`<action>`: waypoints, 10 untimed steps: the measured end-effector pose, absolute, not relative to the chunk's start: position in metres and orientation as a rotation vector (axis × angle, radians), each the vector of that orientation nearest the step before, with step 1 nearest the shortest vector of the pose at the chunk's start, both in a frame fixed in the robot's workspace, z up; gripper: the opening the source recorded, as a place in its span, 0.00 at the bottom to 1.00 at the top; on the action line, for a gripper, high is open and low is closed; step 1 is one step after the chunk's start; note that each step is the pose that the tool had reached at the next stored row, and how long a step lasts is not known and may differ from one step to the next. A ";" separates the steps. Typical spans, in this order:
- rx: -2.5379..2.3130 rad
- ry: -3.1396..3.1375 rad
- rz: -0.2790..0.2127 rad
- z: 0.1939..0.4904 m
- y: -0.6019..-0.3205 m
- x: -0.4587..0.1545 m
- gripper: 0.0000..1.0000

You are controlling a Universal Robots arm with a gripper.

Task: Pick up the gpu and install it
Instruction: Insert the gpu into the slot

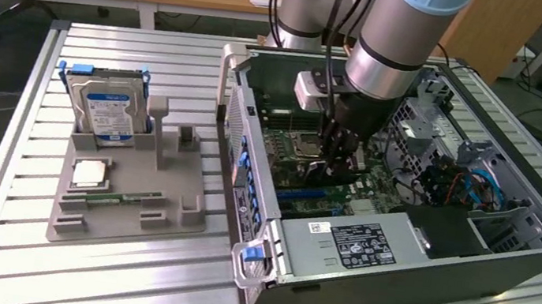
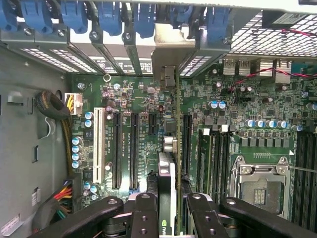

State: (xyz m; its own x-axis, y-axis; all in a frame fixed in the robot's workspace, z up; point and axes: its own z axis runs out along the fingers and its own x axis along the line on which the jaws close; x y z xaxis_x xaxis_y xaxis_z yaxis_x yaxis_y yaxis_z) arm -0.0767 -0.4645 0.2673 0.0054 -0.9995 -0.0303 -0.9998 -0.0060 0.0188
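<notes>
The gpu (image 2: 166, 183) is gripped edge-on between the fingers of the hand (image 1: 336, 165), inside the open computer case (image 1: 511, 257). Beyond the fingertips, the card is stretched across the motherboard (image 2: 233, 99) towards the rear slot covers (image 2: 114, 54).

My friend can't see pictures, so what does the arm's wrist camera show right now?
The black pincer grips the gpu edge-on above the green motherboard inside an open computer case. The card's metal end bracket meets the case wall with blue latches, black card slots run beside it, and a silvery processor socket sits farther off.
</notes>
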 end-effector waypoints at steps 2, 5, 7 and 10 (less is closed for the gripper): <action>-2.221 2.209 0.054 0.267 -0.464 -0.077 0.27; -2.221 2.209 0.054 0.266 -0.464 -0.077 0.27; -2.222 2.209 0.054 0.266 -0.464 -0.077 0.27; -2.221 2.209 0.054 0.265 -0.463 -0.077 0.27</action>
State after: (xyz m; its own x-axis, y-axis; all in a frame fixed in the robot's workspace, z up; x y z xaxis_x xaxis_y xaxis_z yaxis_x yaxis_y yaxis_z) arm -0.0772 -0.4634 0.2652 0.0054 -0.9995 -0.0305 -0.9998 -0.0060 0.0183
